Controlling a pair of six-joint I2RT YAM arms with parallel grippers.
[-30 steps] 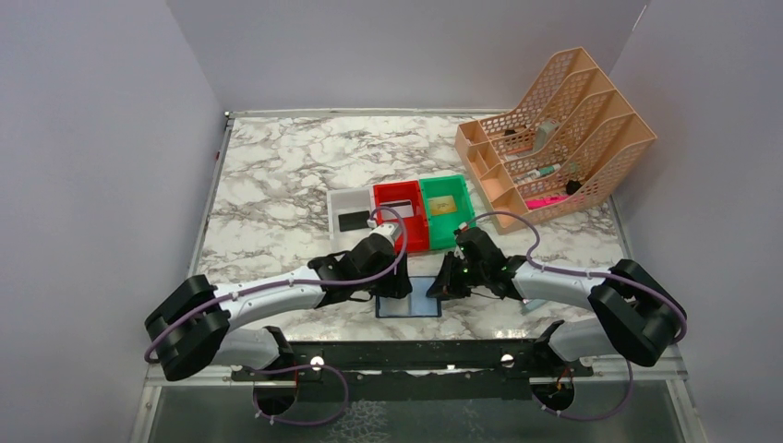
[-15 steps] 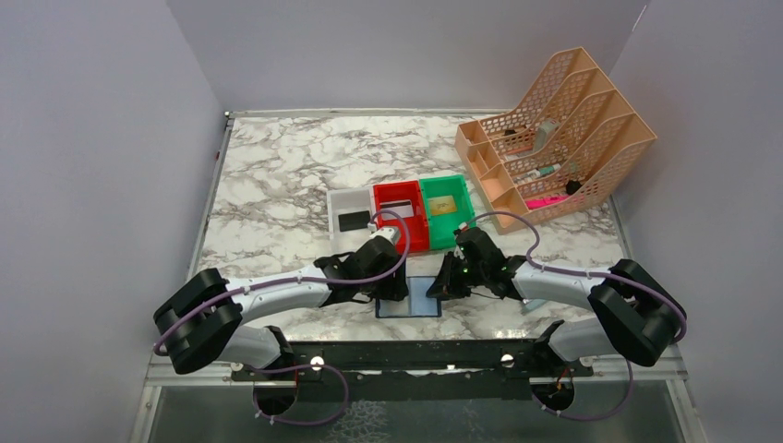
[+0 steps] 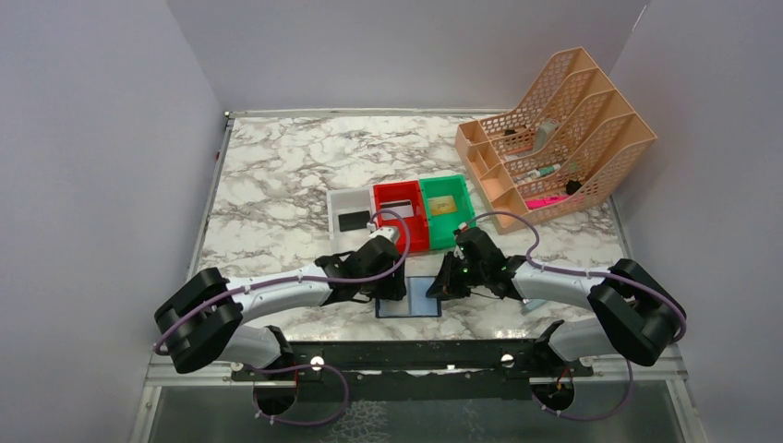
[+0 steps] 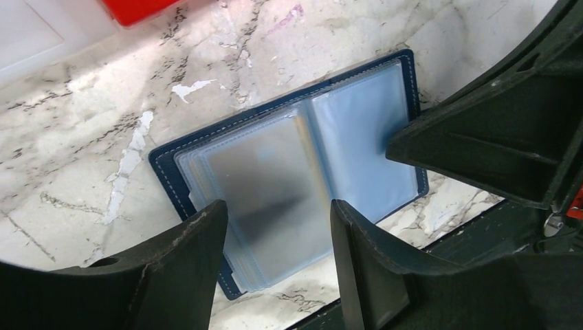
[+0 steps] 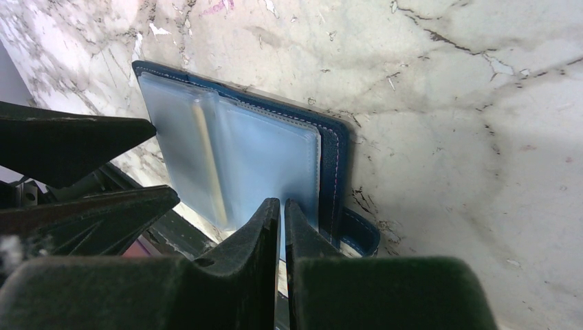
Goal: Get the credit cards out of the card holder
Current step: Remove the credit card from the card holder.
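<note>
The card holder [image 3: 409, 297] lies open on the marble near the front edge, its navy cover [image 4: 168, 172] framing clear blue sleeves [image 5: 268, 165]. My left gripper [image 3: 392, 284] hovers open over the left page [image 4: 276, 206], one finger on each side of the sleeves. My right gripper [image 3: 441, 288] is shut, and its tips [image 5: 280, 204] rest on the right page beside the snap tab [image 5: 361, 234]. A thin tan strip [image 5: 208, 161] shows between the sleeves. Three credit cards lie in the bins: a black one [image 3: 352, 221], a whitish one [image 3: 399, 205] and a gold one [image 3: 443, 205].
The white bin [image 3: 340, 198], red bin [image 3: 414, 235] and green bin [image 3: 466, 217] stand in a row just behind the grippers. A peach mesh organiser [image 3: 554, 129] fills the back right corner. A black rail [image 3: 406, 355] runs along the table's front edge.
The left arm has shifted slightly, its wrist settling a little nearer the holder. The right arm and the holder have not moved.
</note>
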